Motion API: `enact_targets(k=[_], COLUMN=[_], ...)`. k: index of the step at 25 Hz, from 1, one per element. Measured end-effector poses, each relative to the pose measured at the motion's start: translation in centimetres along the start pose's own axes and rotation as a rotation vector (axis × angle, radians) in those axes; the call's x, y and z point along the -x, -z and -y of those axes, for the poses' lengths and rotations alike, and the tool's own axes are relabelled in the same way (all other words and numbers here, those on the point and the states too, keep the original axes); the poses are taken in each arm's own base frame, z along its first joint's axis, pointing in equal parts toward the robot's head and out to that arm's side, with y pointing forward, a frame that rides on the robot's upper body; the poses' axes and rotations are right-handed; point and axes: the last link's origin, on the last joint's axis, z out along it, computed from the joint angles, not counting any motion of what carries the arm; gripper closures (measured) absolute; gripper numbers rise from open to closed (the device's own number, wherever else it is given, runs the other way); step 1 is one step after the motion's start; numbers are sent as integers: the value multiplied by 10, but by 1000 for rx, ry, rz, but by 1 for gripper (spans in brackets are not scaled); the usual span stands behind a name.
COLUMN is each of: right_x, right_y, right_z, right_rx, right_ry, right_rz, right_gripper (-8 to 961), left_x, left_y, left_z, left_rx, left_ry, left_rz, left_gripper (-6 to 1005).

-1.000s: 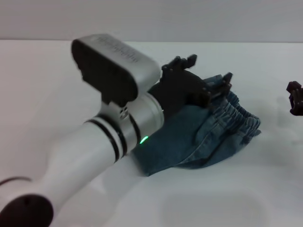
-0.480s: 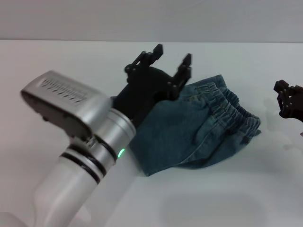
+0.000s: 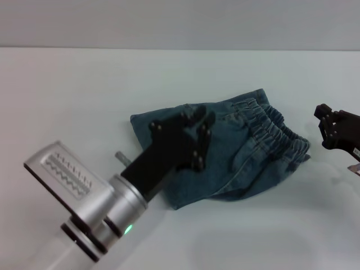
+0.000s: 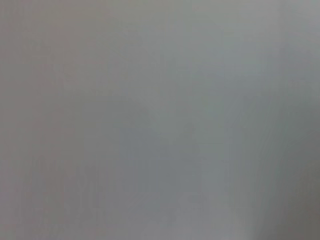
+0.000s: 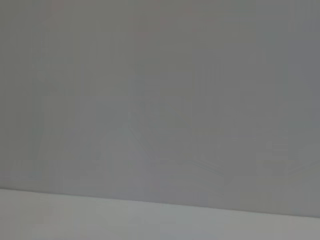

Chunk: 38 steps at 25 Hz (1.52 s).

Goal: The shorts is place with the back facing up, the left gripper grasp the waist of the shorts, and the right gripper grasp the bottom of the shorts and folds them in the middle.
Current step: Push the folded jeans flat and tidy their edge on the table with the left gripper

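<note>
The shorts (image 3: 236,163) lie folded on the white table (image 3: 67,90) in the head view, a blue-green denim bundle. The waist of the shorts (image 3: 271,127), a ruffled elastic band, is on top at the right side. The bottom of the shorts is hidden among the folded layers. My left gripper (image 3: 198,138), a black claw on a silver arm, hangs over the left half of the bundle, open and holding nothing. My right gripper (image 3: 322,127) hovers shut just right of the waistband, apart from the cloth. Both wrist views show blank grey, the right one with a pale strip along the bottom.
The left arm's silver housing (image 3: 67,180) with its green light (image 3: 129,229) crosses the near left of the table. A small pale object (image 3: 354,168) shows at the right edge below the right gripper.
My left gripper has drawn back toward the near left, still over the shorts, and begun to close. The right gripper has shifted slightly left toward the shorts.
</note>
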Motion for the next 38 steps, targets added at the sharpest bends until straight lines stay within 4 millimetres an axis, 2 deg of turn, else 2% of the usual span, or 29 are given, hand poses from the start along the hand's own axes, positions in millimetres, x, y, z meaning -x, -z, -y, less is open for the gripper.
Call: enact_targets(k=[4, 5, 9, 17, 18, 23, 24, 38], right_x=[2, 2, 1, -1, -2, -5, -6, -6], right_y=[-2, -3, -5, -5, -4, -2, -2, -3], right_z=[0, 0, -1, -2, -2, -4, -4, -9], right_rx=[5, 6, 11, 11, 12, 17, 17, 39], right_ry=[3, 4, 2, -6, -8, -19, -21, -31], right_rz=[3, 4, 0, -7, -7, -11, -13, -6], right_gripper=[954, 954, 953, 953, 952, 952, 952, 951], left_x=[5, 18, 25, 29, 38, 43, 51, 62], left_y=[4, 14, 21, 25, 32, 36, 39, 36], left_z=[0, 0, 5, 2, -2, -5, -5, -4], left_rx=[21, 68, 59, 88, 106, 124, 132, 131], left_ry=[-16, -61, -66, -22, 6, 34, 59, 101], left_rz=[11, 44, 62, 93, 136, 169, 221, 309], left_gripper=[757, 788, 955, 999, 999, 999, 999, 1000])
